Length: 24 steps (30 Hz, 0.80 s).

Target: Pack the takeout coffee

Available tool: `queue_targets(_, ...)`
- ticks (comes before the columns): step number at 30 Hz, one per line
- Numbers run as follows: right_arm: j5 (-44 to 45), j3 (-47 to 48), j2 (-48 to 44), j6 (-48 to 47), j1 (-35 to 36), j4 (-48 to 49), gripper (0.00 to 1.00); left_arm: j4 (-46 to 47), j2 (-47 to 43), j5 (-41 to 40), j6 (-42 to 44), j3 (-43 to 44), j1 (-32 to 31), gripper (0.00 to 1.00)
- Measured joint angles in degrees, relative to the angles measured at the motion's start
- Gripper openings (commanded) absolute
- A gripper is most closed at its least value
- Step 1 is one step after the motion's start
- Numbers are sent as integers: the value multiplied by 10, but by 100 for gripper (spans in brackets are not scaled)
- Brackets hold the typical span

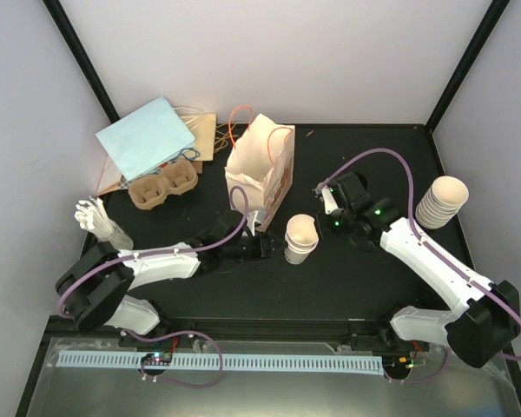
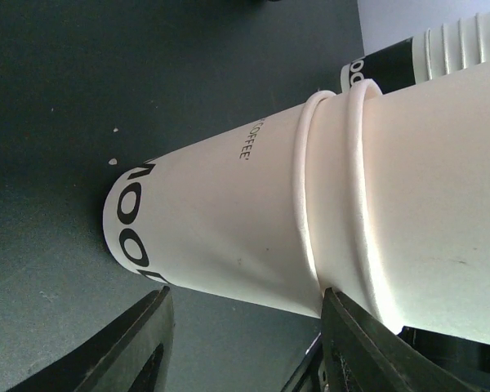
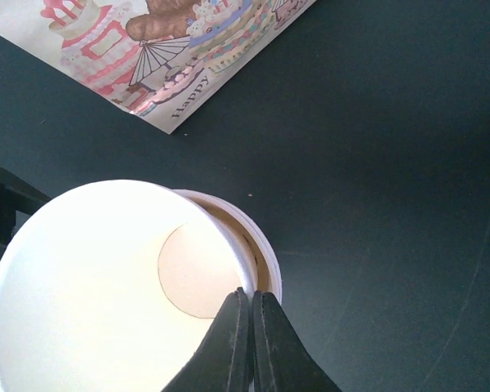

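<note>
Left gripper [image 1: 273,250]: jaws apart, at 9 o'clock of the nested paper cups [image 1: 300,238], which stand mid-counter [image 1: 347,278].
Right gripper [image 3: 251,298]: fingers together at the top rim. Pinching it.
Risks: the thin, smooth tapered walls may slip or crush, and the light stack could tip.
</note>
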Motion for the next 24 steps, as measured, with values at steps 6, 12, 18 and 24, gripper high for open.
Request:
queue_targets(6,1,0,-4,0,0,-3,1,0,1,0,0,0,0,51)
queue_targets(12,14,51,-9,-1,0,-45,1,-1,1,-2,1,0,0,51)
queue_targets(18,33,136,-15,-3,0,-87,1,-22,-19,-13,8,0,0,52)
queue_targets(24,16,184,-29,-14,3,-120,1,-86,-105,-48,34,0,0,53)
